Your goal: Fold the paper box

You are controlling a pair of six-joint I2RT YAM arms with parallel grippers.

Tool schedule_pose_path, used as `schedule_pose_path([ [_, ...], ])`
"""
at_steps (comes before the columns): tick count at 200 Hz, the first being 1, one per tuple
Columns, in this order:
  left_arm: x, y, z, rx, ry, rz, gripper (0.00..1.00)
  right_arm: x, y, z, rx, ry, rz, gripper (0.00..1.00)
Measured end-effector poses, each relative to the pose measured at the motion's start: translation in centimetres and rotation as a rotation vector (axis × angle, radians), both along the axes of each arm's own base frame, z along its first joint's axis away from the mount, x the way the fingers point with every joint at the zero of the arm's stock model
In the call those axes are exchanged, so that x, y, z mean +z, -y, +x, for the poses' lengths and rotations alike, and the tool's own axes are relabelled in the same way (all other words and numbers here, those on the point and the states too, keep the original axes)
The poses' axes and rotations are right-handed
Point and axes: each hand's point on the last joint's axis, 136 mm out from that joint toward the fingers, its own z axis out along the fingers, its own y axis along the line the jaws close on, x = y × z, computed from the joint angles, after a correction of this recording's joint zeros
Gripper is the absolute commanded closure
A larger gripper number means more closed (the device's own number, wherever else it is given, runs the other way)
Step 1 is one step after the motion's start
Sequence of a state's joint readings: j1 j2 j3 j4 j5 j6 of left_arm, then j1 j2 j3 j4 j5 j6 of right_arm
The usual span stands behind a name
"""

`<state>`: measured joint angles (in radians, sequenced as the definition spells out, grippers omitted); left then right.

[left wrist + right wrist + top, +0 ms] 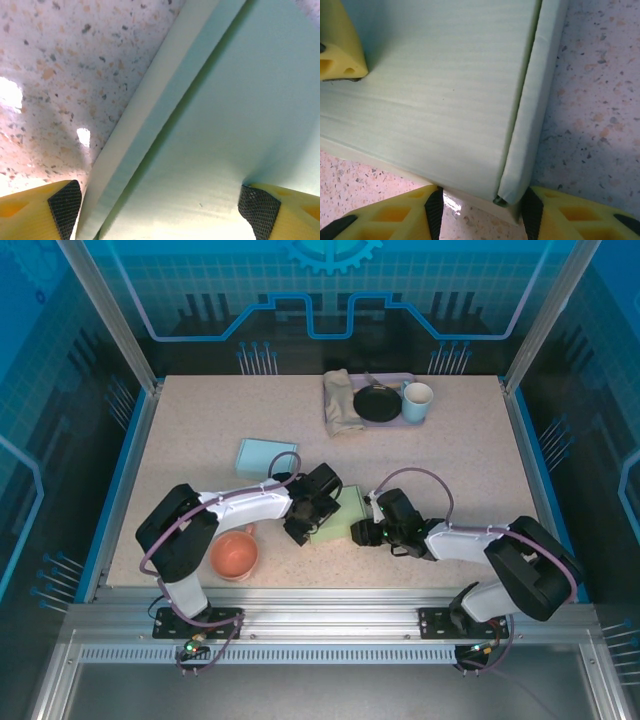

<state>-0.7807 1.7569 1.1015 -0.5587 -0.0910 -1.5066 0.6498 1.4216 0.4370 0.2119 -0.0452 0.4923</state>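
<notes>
Pale green flat paper box (340, 518) lies table centre-front, long axis diagonal, near-left to far-right. Left gripper (160, 205) is spread wide over its edge. Right gripper (480, 210) straddles its corner.

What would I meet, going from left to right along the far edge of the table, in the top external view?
folded cloth → black pan → pale mug
</notes>
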Motion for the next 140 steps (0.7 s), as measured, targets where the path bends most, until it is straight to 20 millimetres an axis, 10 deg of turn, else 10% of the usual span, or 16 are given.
schedule_pose_path([
  [76,2.4,-1.1,-0.4,-0.349,0.027,0.129,0.06,0.2,2.6,2.5,-0.103,0.034,-0.030,0.49],
  [115,7.3,0.1,3.5,-0.493,0.163,0.069,0.06,0.3,3.5,3.1,-0.127,0.007,-0.046,0.52],
  [140,8.6,-1.0,6.6,-0.530,0.224,0.033,0.08,0.8,3.3,3.1,-0.157,-0.053,-0.030,0.72],
])
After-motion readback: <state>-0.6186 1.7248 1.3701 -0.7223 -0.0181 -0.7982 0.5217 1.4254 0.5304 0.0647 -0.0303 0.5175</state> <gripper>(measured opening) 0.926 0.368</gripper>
